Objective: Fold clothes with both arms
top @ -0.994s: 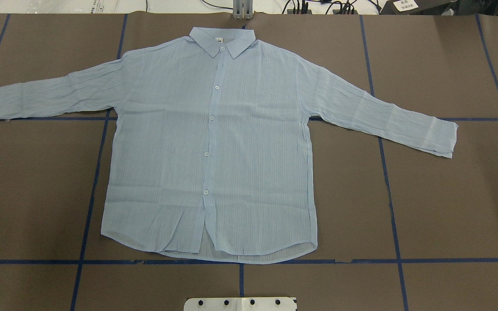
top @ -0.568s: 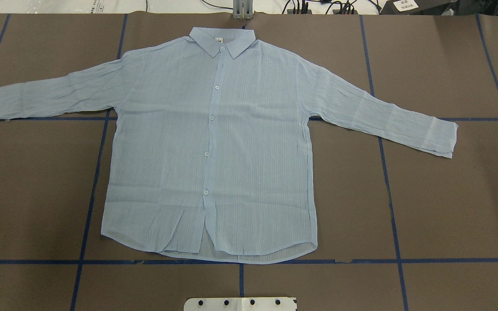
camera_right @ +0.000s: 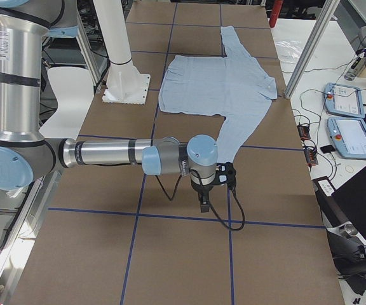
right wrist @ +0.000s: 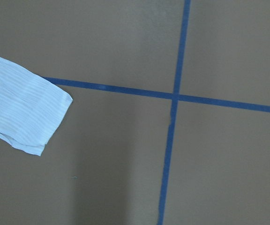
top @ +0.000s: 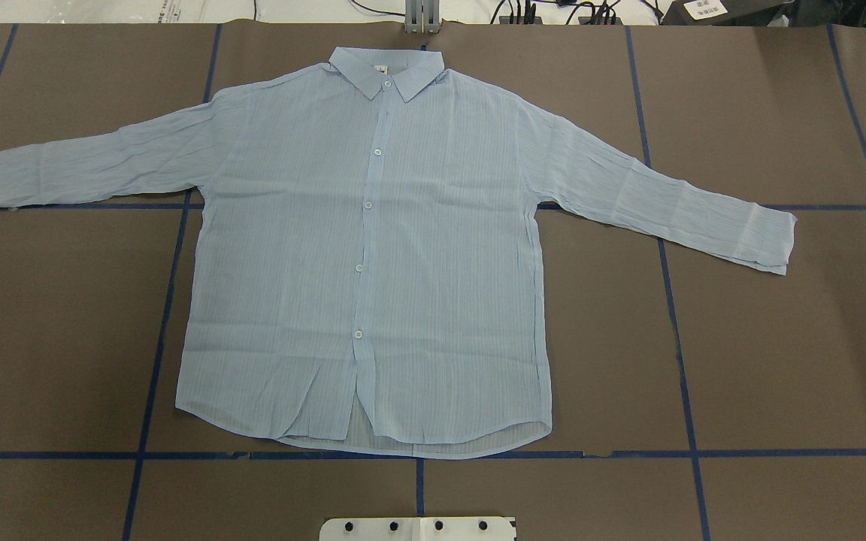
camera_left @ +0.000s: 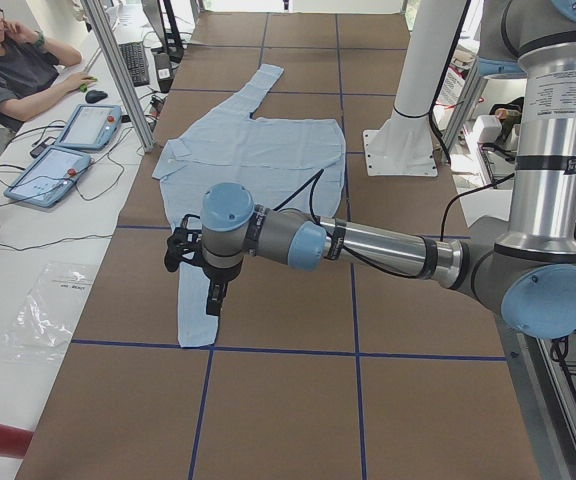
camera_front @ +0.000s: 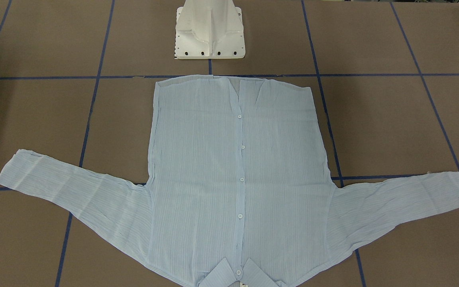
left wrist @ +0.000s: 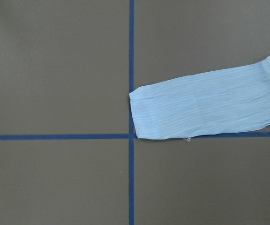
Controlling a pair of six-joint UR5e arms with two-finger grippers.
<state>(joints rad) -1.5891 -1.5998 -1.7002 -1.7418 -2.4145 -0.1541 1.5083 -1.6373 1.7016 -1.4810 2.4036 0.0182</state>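
As far as my feeds show, there is one shirt [top: 440, 248] on the desk [top: 779, 361], pale blue with fine stripes, lying flat with its front up. I count five white buttons [top: 366, 204] down the placket, one collar [top: 386, 68] at the far edge from the robot, and two sleeves spread wide: the left sleeve [top: 87, 169] and the right sleeve [top: 666, 203]. The hem lies near the single white pedestal base [camera_front: 209, 32], just short of a blue tape line [top: 779, 453].

Two arms are out, one at each end of the desk. The left arm [camera_left: 368, 245] reaches across the near end in the left side view, and the left fingers [camera_left: 213, 300] point down over the end of the left sleeve; I cannot tell whether they are spread or pressed together. The right arm [camera_right: 107, 152] does likewise in the right side view, with the right fingers [camera_right: 204, 204] pointing down near the right sleeve's end; their state I cannot tell either.

Each wrist camera looks down on one cuff: the left cuff [left wrist: 172, 112] lies at a tape crossing, and the right cuff [right wrist: 27, 117] sits beside a tape line.

One operator [camera_left: 8, 70] sits by two control tablets [camera_left: 90, 125].
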